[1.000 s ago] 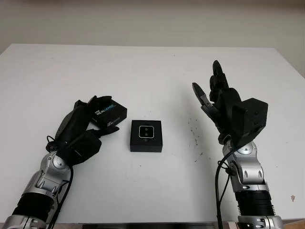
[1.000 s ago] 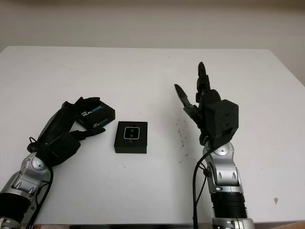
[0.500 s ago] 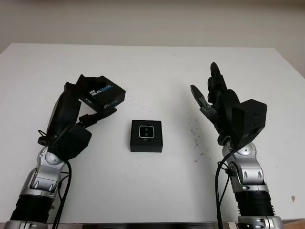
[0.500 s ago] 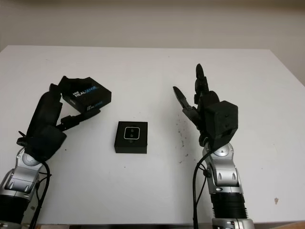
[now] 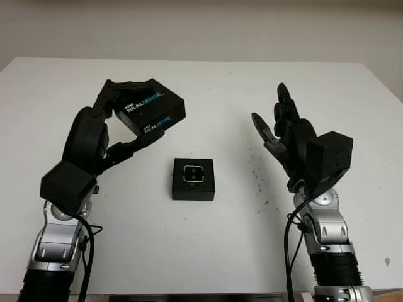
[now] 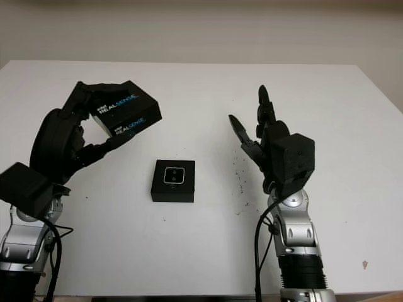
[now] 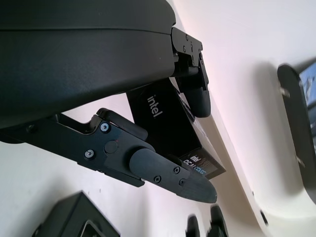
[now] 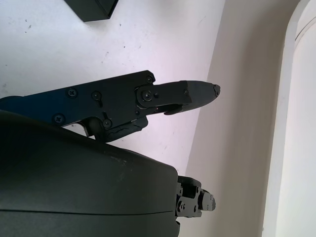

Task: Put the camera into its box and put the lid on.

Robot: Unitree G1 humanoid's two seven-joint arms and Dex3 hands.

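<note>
The black box base (image 5: 193, 179) sits at the table's middle with the small camera (image 5: 192, 173) lying inside it, face up. My left hand (image 5: 119, 129) holds the black lid (image 5: 150, 111), printed REALSENSE, in the air up and to the left of the box, tilted. The left wrist view shows the lid (image 7: 170, 126) pinched between thumb and fingers, with a corner of the box base (image 7: 74, 217) below. My right hand (image 5: 280, 132) stands raised to the right of the box, open and holding nothing.
The white table (image 5: 208, 88) stretches wide behind and around the box. Small dark specks (image 5: 257, 173) mark the surface between the box and my right hand. The table's right edge (image 5: 384, 78) runs well away from the right arm.
My left hand has lifted the lid off the table, raising it and carrying it a little rightward toward the box. The right hand and the box have stayed put.
</note>
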